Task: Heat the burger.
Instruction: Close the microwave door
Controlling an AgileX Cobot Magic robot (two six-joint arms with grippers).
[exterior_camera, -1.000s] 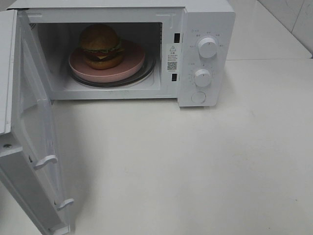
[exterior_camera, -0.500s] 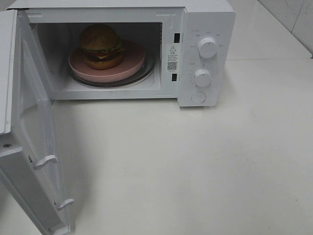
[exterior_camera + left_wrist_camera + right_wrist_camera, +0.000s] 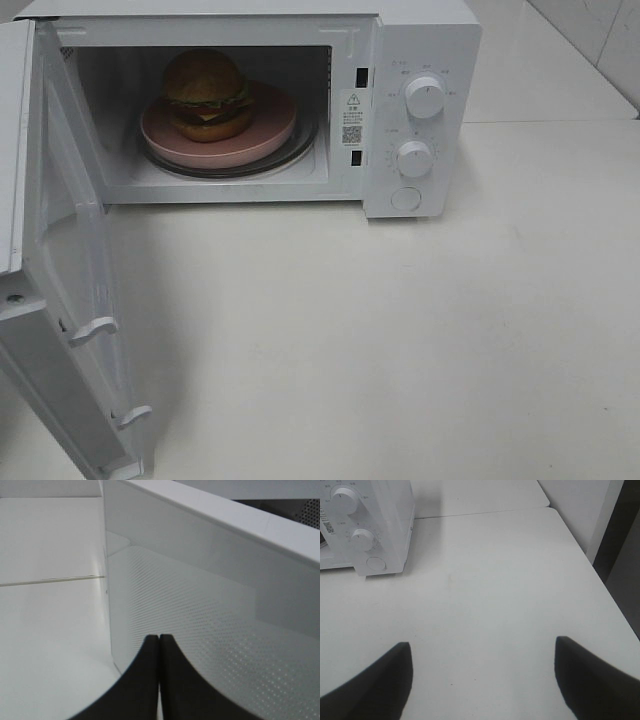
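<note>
The burger (image 3: 205, 95) sits inside the microwave (image 3: 420, 40), towards the left side of the cavity. It rests on a pink plate (image 3: 270, 135), and the plate lies on the glass turntable (image 3: 306, 148). The door (image 3: 70, 300) of the microwave stands wide open on the left, with its inner side facing the cavity. On the control panel at the right there are two round knobs, the upper knob (image 3: 425, 98) and the lower knob (image 3: 413, 158), with a round button (image 3: 405, 198) under them. The microwave stands on a white table (image 3: 400, 330).

The left gripper (image 3: 159, 639) has its fingers pressed together and holds nothing. It is very near the dotted panel of the door, but I cannot tell if it touches it. The right gripper (image 3: 482, 646) is spread wide above the bare table, to the right of the microwave, and it is empty.
</note>
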